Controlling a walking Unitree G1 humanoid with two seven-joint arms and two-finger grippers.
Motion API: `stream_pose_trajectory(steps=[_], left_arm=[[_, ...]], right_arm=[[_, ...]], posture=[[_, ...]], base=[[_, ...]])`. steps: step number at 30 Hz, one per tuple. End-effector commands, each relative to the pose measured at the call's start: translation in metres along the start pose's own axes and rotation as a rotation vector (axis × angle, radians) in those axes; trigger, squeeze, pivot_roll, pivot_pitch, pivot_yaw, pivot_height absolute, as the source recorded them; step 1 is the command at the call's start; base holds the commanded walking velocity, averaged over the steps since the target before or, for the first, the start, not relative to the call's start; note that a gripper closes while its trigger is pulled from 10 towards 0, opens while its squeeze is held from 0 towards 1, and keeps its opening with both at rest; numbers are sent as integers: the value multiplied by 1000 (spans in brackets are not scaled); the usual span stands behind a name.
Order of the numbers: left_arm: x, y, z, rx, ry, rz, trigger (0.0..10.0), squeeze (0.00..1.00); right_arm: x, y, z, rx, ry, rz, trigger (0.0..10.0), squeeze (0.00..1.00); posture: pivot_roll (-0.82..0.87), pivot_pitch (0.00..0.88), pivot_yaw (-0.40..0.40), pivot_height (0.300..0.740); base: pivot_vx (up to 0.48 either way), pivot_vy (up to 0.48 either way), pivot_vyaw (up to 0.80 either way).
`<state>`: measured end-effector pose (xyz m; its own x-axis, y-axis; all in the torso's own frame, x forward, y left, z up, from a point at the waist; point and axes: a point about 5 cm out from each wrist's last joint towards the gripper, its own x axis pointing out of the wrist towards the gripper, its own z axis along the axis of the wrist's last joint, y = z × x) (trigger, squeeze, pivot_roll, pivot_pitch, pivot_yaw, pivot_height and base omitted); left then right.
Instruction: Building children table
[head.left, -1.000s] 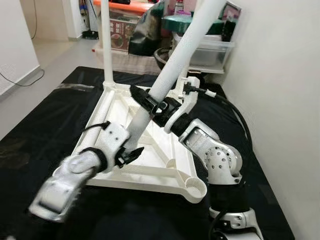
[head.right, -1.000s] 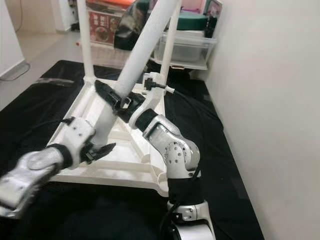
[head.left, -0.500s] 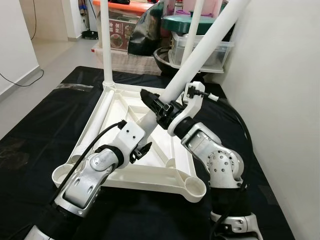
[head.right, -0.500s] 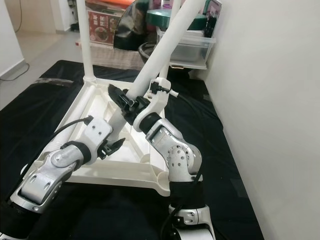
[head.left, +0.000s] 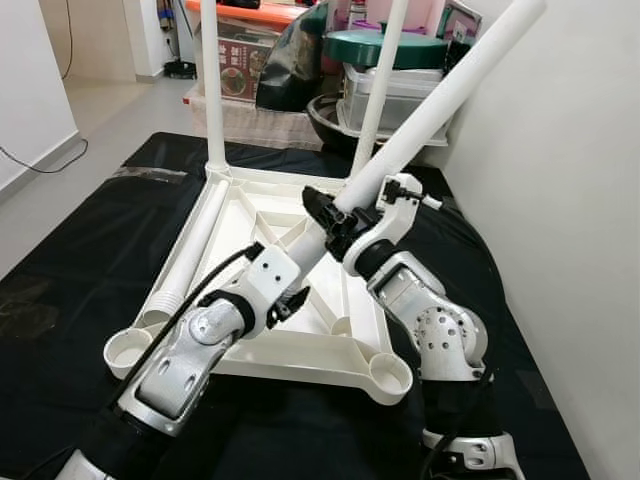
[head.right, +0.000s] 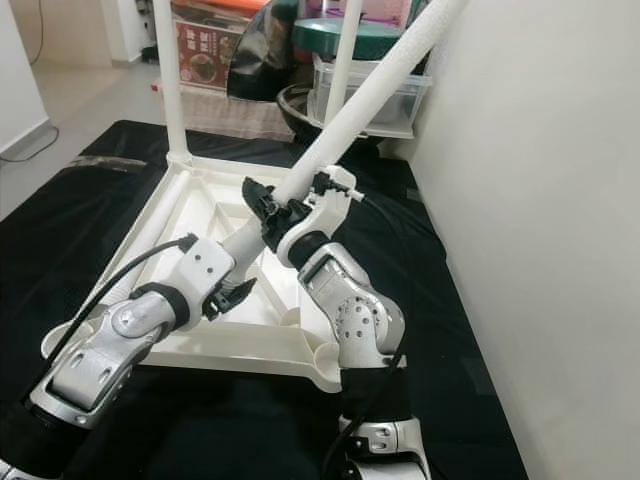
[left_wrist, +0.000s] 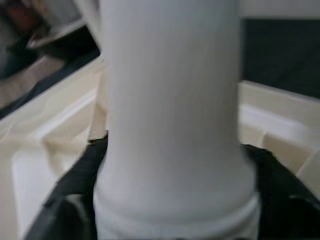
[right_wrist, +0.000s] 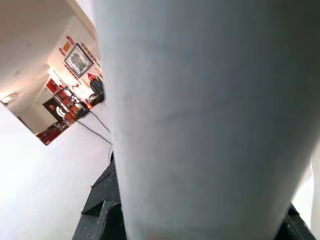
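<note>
Both my grippers are clamped on one loose white table leg (head.left: 440, 100), which slants up toward the wall on my right, its top end high above the storage bins (head.left: 400, 90) at the back. My left gripper (head.left: 283, 298) holds the leg's lower end, black fingers closed round it just above the tabletop's ribbed underside; in the left wrist view the leg (left_wrist: 170, 110) runs straight between my fingers (left_wrist: 65, 200), w/ the cream ribs of the tabletop behind. My right gripper (head.left: 335, 215) grasps the same leg a bit further up, fingers wrapped tight; in the right wrist view the leg (right_wrist: 200, 115) is pressed close to the lens. The white tabletop (head.left: 300, 350) lies upside down on a table covered with black cloth, underside up. Two legs already stand upright in its far corners: left one (head.left: 213, 90) and right one (head.left: 378, 90). The two near corner sockets are open: near-left socket (head.left: 130, 347) and near-right socket (head.left: 389, 377). The leg's bottom tip sits over the middle of the tabletop, apart from both sockets; can't tell if it touches the ribs.
</note>
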<state>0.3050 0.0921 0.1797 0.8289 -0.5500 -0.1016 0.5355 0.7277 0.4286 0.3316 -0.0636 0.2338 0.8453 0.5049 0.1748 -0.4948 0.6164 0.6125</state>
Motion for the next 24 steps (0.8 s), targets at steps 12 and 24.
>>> stream_pose_trajectory(steps=[12,24], left_arm=[[-29,22,18,-20,-186,48,10000,1000],[-71,30,-6,-88,-118,66,10000,0]], right_arm=[[3,-3,10,-4,-40,43,0,0],[-5,-37,83,-380,-109,92,0,0]], posture=[[96,0,-120,740],[93,0,-119,740]], base=[[0,0,0],[0,0,0]])
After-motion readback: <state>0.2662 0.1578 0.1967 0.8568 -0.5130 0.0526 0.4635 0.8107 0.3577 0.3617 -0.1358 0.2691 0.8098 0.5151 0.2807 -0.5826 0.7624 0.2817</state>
